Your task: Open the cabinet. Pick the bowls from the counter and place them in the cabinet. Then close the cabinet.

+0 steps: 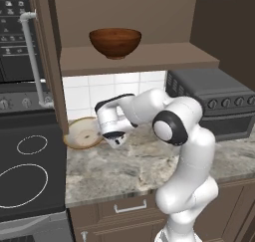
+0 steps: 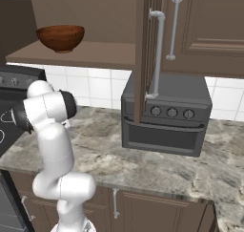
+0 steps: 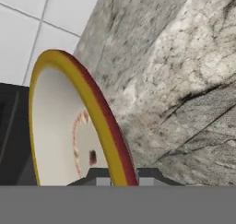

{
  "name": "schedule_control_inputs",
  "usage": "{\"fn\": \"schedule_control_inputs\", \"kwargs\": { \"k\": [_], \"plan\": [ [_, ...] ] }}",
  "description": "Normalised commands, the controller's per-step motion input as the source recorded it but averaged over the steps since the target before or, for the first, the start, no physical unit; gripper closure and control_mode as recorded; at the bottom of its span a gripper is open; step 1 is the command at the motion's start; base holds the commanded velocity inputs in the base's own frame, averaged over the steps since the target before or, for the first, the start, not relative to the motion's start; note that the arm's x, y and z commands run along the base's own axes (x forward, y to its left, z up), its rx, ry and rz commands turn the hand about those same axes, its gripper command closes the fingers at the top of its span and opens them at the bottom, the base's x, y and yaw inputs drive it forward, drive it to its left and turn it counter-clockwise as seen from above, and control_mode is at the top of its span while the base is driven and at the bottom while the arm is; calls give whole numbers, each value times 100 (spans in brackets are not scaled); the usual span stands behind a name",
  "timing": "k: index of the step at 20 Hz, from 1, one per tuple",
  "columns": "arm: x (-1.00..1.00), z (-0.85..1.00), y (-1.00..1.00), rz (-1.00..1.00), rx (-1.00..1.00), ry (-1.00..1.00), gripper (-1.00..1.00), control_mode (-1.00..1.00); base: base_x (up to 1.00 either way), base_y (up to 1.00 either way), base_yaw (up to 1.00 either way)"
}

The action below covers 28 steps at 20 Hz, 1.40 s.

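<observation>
The cabinet (image 1: pixel 149 57) stands open, its left door (image 1: pixel 50 66) swung out beside the stove. On its lower shelf sits the deep reddish-brown bowl (image 1: pixel 115 42) (image 2: pixel 60 37). The shallow bowl (image 1: pixel 82 132), tan-rimmed and cream inside, rests on the counter (image 1: pixel 124 166) at the wall, near the stove. My gripper (image 1: pixel 115 139) reaches down at that bowl's right edge. In the hand view the bowl (image 3: pixel 60 126) shows its yellow and red rim running between the two fingertips of the gripper (image 3: pixel 119 174), which is shut on that rim.
A black toaster oven (image 1: pixel 219 101) (image 2: pixel 167 116) stands on the counter to the right, under the cabinet's right door (image 2: pixel 143 59). The black stovetop (image 1: pixel 30 171) lies left of the counter. A drawer (image 1: pixel 129 206) sits below the counter's front edge.
</observation>
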Motion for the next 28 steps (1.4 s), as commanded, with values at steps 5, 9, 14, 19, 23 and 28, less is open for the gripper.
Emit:
{"fn": "schedule_control_inputs", "kwargs": {
  "k": [5, 9, 14, 19, 23, 28],
  "plan": [
    [-55, 8, -56, -27, 11, 3, 100, -100, 0, 0, 0],
    [-56, 20, -68, -28, 11, 4, 100, -100, 0, 0, 0],
    [-65, 53, -61, -27, 12, 8, 100, -100, 0, 0, 0],
    [-72, 77, -41, -26, 13, 10, 100, -100, 0, 0, 0],
    [-70, 78, -35, -20, 13, 20, 100, -100, 0, 0, 0],
    [-70, 97, -32, -17, 11, 23, 100, -100, 0, 0, 0]
  ]
}}
